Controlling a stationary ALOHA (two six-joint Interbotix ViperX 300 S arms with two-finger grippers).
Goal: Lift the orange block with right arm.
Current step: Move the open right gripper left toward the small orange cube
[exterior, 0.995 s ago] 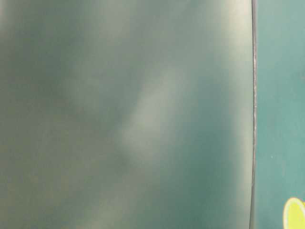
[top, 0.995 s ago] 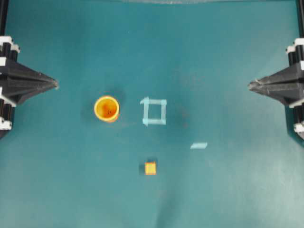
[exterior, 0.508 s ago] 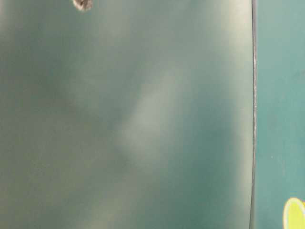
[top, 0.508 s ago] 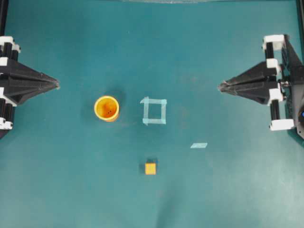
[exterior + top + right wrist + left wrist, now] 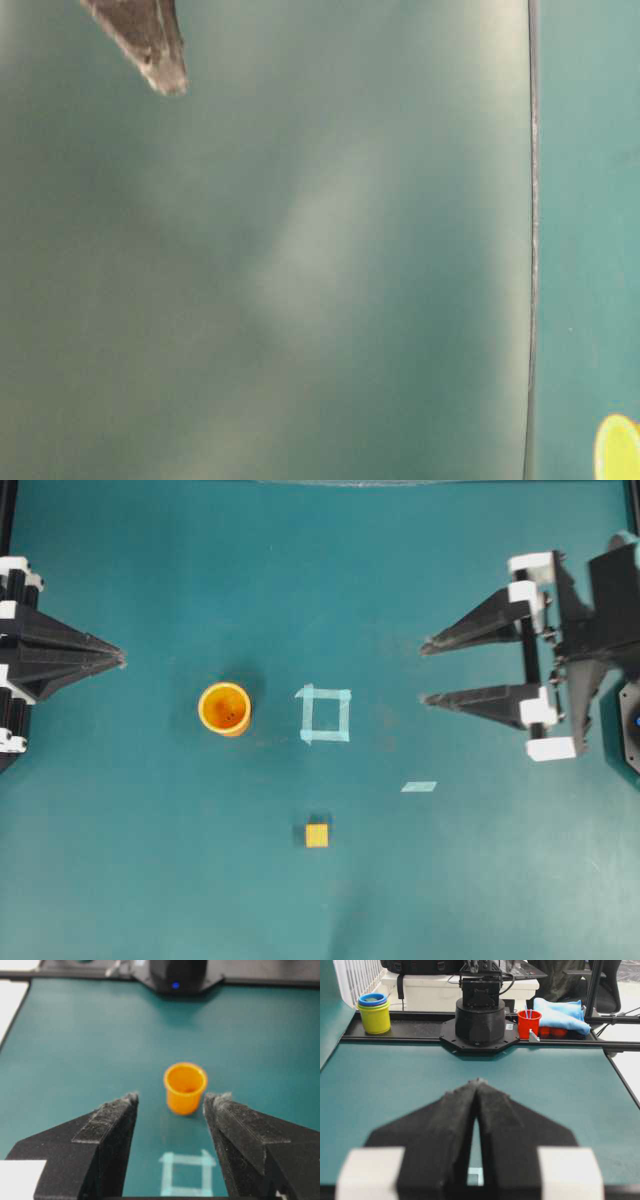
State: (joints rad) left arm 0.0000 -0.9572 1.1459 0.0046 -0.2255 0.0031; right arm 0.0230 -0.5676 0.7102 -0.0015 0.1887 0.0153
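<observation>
Teal table (image 5: 150, 880), table-level view blurred, fingers (image 5: 150, 45) cropped

My overhead camera looks straight down on the table (image 5: 150, 880). My wrist cameras face each other, three and nine o'clock, only the right seeing the orange cup (image 5: 185, 1087). My table-level view sits close, blurred.

So there's a teal surface (image 5: 150, 860) with an orange-yellow cup (image 5: 224, 708) standing upright, open end up, left of centre. Just right of it, not touching, is a square outline of pale tape (image 5: 325, 714) stuck flat. A separate little tape strip (image 5: 419, 786) lies lower right of that. Off the far edge in the left wrist view: a yellow cup stack with blue rims (image 5: 374, 1011), a red cup (image 5: 528, 1022), and a blue cloth (image 5: 561, 1014) beside it.
</observation>
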